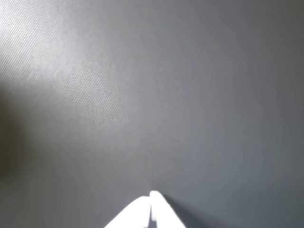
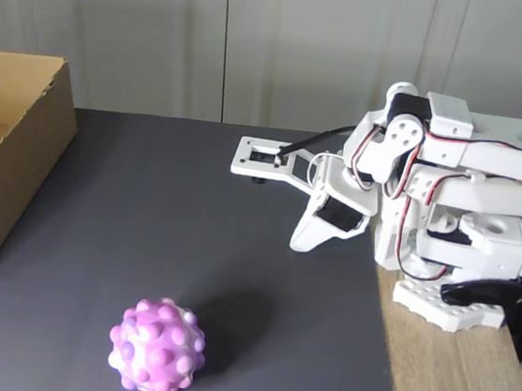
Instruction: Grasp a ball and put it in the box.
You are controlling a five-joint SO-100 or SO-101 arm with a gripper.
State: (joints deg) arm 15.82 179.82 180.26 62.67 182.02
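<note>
The white fingers [image 1: 153,195] are pressed together with nothing between them, tips low over the dark mat [image 2: 147,201] on the bench [image 2: 465,389]. The arm [image 2: 432,187] sits folded at the right of the fixed view. The ball [image 2: 157,348] rests on the mat near the front, well apart from the box [image 2: 8,176] at the left edge.

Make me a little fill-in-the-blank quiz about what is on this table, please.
1. The bumpy pink and purple ball lies on the dark ____ mat.
2. The cardboard box stands at the ____ edge of the fixed view.
3. The robot's gripper holds ____; its fingers are closed together.
4. The arm's base sits on a ____ tabletop.

Missing words: grey; left; nothing; wooden
</note>
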